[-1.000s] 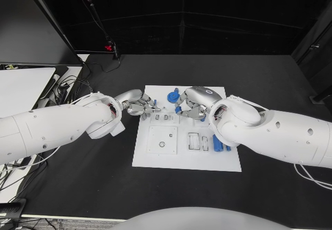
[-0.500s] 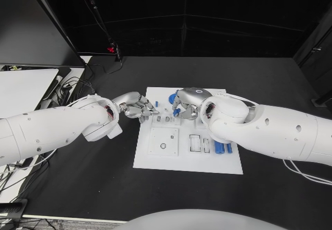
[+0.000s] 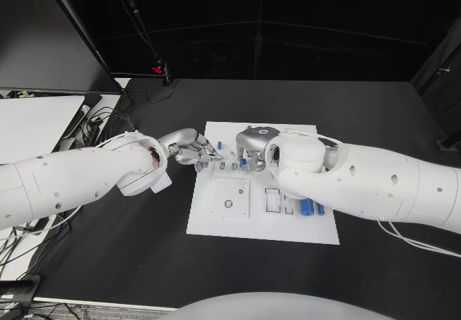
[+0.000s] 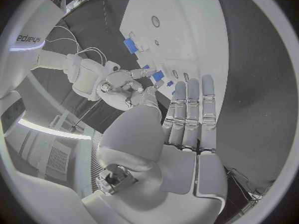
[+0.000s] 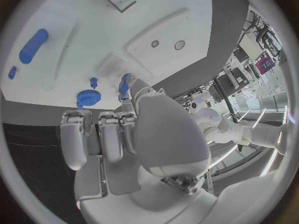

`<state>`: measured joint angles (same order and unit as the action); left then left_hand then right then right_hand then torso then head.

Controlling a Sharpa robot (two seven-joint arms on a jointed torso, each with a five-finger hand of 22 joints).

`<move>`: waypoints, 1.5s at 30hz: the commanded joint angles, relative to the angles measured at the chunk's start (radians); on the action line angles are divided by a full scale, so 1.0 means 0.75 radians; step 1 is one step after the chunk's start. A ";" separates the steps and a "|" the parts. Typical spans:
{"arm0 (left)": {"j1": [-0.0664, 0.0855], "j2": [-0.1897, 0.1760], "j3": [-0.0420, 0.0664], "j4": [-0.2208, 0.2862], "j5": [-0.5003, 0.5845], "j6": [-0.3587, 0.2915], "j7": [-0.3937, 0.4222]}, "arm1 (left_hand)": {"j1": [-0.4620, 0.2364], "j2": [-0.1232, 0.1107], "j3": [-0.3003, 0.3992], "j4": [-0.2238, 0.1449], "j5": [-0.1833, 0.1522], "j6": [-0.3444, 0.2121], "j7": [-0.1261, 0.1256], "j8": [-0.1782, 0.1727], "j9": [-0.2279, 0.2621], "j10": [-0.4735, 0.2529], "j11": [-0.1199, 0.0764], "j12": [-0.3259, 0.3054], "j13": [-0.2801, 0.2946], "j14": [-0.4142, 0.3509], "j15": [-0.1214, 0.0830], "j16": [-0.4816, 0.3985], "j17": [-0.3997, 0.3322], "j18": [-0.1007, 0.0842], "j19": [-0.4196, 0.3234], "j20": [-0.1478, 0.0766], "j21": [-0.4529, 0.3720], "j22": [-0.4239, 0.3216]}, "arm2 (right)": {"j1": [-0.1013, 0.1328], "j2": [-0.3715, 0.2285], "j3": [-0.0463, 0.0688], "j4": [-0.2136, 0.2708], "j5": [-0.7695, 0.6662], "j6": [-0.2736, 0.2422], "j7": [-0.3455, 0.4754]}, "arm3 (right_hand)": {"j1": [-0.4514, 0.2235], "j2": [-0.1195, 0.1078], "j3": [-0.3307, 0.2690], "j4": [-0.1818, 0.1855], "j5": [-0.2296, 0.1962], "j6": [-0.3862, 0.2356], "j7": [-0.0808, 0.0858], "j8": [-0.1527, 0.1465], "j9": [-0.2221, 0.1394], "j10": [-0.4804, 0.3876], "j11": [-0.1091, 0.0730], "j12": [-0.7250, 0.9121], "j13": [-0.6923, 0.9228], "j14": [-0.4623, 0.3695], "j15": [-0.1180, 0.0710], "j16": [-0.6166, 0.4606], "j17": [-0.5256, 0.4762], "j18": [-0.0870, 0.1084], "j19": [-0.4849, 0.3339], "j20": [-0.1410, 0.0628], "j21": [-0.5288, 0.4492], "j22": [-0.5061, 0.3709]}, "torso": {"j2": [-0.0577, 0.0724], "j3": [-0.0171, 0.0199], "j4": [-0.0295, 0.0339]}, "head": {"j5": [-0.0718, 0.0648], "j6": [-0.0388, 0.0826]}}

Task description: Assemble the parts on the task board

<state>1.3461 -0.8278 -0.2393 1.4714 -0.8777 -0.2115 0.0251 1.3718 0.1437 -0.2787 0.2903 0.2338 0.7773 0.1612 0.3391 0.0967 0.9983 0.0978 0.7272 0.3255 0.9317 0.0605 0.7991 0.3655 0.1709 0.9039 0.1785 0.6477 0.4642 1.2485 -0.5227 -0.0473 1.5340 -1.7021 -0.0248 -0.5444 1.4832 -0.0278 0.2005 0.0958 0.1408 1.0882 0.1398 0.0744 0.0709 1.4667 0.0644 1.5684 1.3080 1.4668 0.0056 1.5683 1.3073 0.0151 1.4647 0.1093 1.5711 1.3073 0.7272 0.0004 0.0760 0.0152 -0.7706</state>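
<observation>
The right hand (image 3: 254,152) pinches a small blue part (image 5: 124,83) over the white board's (image 3: 230,225) far holes, nearer them than the left hand (image 3: 192,151), which hovers at the board's left edge, fingers straight, holding nothing.

Blue parts (image 3: 306,207) (white task board (image 3: 259,229))

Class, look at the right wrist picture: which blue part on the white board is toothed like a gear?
The blue gear near the board's edge: round with a toothed rim, unlike the long smooth blue cylinder and the tiny blue peg.
</observation>
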 commanded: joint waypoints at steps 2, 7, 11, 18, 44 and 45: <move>0.002 0.002 0.001 -0.002 0.005 0.011 0.004 | 0.005 -0.008 -0.007 0.000 0.008 -0.005 0.000 0.005 0.001 -0.010 -0.002 -0.005 0.000 -0.011 0.002 -0.009 0.001 0.014 -0.007 -0.002 -0.008 0.002 | 0.003 0.021 0.001 -0.021 -0.094 0.129 -0.085 | -0.002 0.006 -0.001 -0.010 -0.010 0.003 -0.004 -0.001 0.001 0.139 0.006 0.003 0.350 0.139 0.006 0.003 0.351 -0.020 0.141 0.011 0.000 0.351 | 0.001 0.0006 0.0002 | -0.001 0.002; 0.002 0.003 0.001 -0.006 0.005 0.012 0.003 | 0.007 -0.007 -0.006 0.000 0.010 -0.005 0.000 0.005 0.001 -0.010 -0.002 -0.005 0.000 -0.011 0.002 -0.009 0.002 0.015 -0.007 -0.002 -0.008 0.002 | 0.003 0.038 0.001 -0.039 -0.127 0.119 -0.090 | -0.003 0.006 -0.001 -0.010 -0.015 0.003 -0.004 -0.002 0.001 0.139 0.006 0.003 0.350 0.139 0.007 0.003 0.351 -0.020 0.141 0.011 0.000 0.351 | 0.002 0.0012 0.0009 | -0.001 0.003; 0.002 0.005 0.001 -0.011 0.005 0.010 0.004 | 0.010 -0.006 -0.005 -0.001 0.011 -0.006 0.000 0.005 0.001 -0.009 -0.003 -0.006 0.000 -0.010 0.001 -0.008 0.002 0.015 -0.007 -0.002 -0.008 0.002 | 0.003 0.052 0.001 -0.053 -0.136 0.108 -0.088 | -0.004 0.006 0.000 -0.010 -0.016 0.004 -0.004 -0.002 0.001 0.139 0.005 0.003 0.350 0.139 0.007 0.003 0.351 -0.020 0.141 0.012 0.000 0.351 | 0.003 0.0014 -0.0001 | 0.001 0.003; 0.002 0.010 0.001 -0.017 0.005 0.009 0.006 | 0.012 -0.005 -0.004 -0.001 0.012 -0.006 0.000 0.005 0.001 -0.009 -0.003 -0.006 0.000 -0.010 0.001 -0.008 0.002 0.015 -0.007 -0.002 -0.008 0.002 | 0.003 0.078 0.001 -0.074 -0.138 0.111 -0.088 | -0.004 0.006 0.000 -0.010 -0.019 0.004 -0.005 -0.002 0.001 0.139 0.005 0.003 0.350 0.139 0.007 0.003 0.351 -0.020 0.141 0.012 0.000 0.351 | 0.003 0.0014 0.0007 | 0.000 0.000; 0.002 0.017 0.001 -0.025 0.005 0.009 0.006 | 0.017 -0.003 -0.003 0.000 0.014 -0.007 -0.001 0.006 0.001 -0.008 -0.003 -0.007 -0.001 -0.010 0.001 -0.008 0.002 0.015 -0.006 -0.002 -0.009 0.003 | 0.002 0.113 0.001 -0.099 -0.109 0.144 -0.085 | -0.011 0.004 -0.001 -0.010 -0.025 -0.001 0.000 -0.006 0.000 0.139 0.007 0.003 0.350 0.139 0.008 0.003 0.351 -0.020 0.141 0.013 0.000 0.351 | 0.002 0.0012 0.0013 | 0.006 -0.009; 0.002 0.017 0.001 -0.026 0.005 0.009 0.006 | 0.017 -0.003 -0.003 0.000 0.014 -0.007 -0.001 0.006 0.001 -0.008 -0.003 -0.007 -0.001 -0.010 0.001 -0.008 0.002 0.015 -0.006 -0.002 -0.009 0.003 | 0.002 0.114 0.001 -0.100 -0.108 0.145 -0.086 | -0.013 0.003 -0.001 -0.009 -0.025 -0.002 0.000 -0.007 0.000 0.139 0.008 0.003 0.350 0.139 0.008 0.003 0.351 -0.020 0.141 0.013 0.000 0.351 | 0.002 0.0015 0.0016 | 0.007 -0.010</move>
<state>1.3459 -0.8165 -0.2393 1.4520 -0.8776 -0.2089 0.0244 1.3755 0.1400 -0.2786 0.2903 0.2375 0.7774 0.1612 0.3391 0.0961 0.9983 0.0978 0.7272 0.3251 0.9318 0.0604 0.7992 0.3661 0.1709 0.9039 0.1785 0.6477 0.4649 1.2481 -0.4386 -0.0475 1.4590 -1.7833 0.0662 -0.6050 1.4831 -0.0278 0.2003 0.0959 0.1284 1.0823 0.1375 0.0693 0.0706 1.4667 0.0644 1.5684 1.3080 1.4669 0.0054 1.5683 1.3078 0.0152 1.4684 0.1129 1.5711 1.3073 0.7287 0.0009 0.0768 0.0200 -0.7776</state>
